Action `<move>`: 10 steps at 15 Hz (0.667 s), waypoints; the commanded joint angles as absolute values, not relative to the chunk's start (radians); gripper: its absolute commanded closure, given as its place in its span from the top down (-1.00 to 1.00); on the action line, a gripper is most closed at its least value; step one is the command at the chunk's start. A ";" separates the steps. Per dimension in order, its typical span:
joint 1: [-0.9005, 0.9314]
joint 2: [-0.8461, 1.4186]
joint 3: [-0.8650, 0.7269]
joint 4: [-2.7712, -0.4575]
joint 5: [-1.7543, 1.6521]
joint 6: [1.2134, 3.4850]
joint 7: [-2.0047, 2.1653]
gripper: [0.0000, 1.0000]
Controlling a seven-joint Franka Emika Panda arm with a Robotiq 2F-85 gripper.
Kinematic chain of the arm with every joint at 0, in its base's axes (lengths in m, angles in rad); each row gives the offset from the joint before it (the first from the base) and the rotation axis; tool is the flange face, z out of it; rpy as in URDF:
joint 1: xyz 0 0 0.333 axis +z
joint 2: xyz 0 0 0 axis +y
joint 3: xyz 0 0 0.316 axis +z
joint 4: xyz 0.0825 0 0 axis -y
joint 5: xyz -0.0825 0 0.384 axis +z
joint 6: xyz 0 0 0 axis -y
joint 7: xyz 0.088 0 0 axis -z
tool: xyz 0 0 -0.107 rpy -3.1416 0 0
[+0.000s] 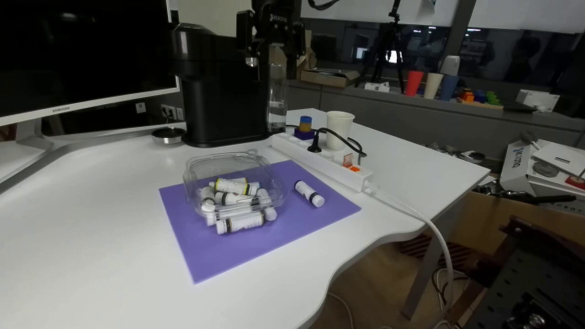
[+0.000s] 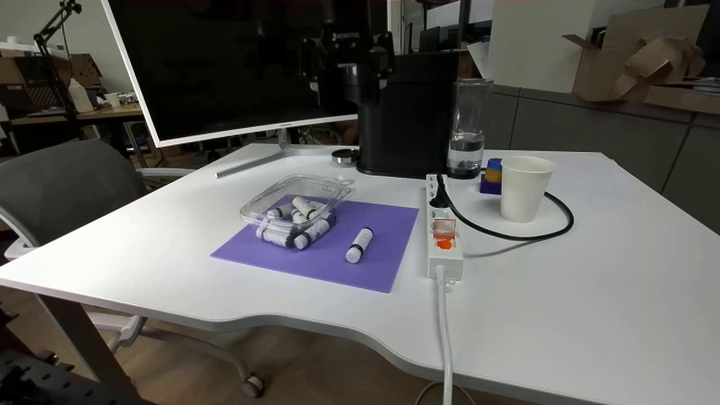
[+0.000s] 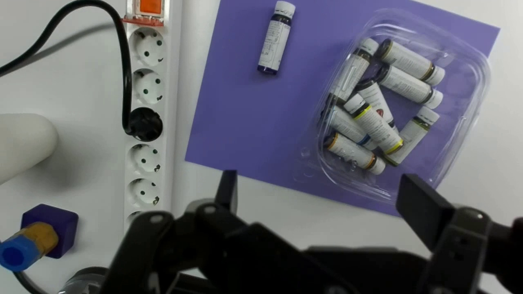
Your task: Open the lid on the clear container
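The clear container (image 1: pixel 279 195) stands on the purple mat in both exterior views, with several white-labelled bottles (image 1: pixel 231 186) inside. The transparent lid (image 1: pixel 218 162) appears to lie over it; the line between lid and container is hard to make out. A clear tab (image 2: pixel 344 181) juts from one corner. In the wrist view the container (image 3: pixel 470 110) is at upper right, its near corner beside my right-hand finger in the picture. My gripper (image 3: pixel 318 179) is open and empty. In both exterior views the gripper (image 1: pixel 273 64) hangs high in front of the black machine, apart from the container.
The purple mat (image 1: pixel 219 256) also bears one loose bottle (image 1: pixel 309 193). A white power strip (image 2: pixel 444 253) with a black cable (image 2: pixel 506 236) runs beside it. A paper cup (image 2: pixel 526 188), a glass cylinder (image 2: pixel 467 129), the black machine (image 1: pixel 224 96) and a monitor (image 1: pixel 87 55) stand around.
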State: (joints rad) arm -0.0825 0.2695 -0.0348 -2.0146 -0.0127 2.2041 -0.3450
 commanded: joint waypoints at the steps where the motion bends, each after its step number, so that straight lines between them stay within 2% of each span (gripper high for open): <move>1: -0.113 0.390 -0.028 -1.863 0.007 2.157 -0.381 1.00; 10: -0.147 0.584 0.027 -1.644 0.053 2.026 -0.464 1.00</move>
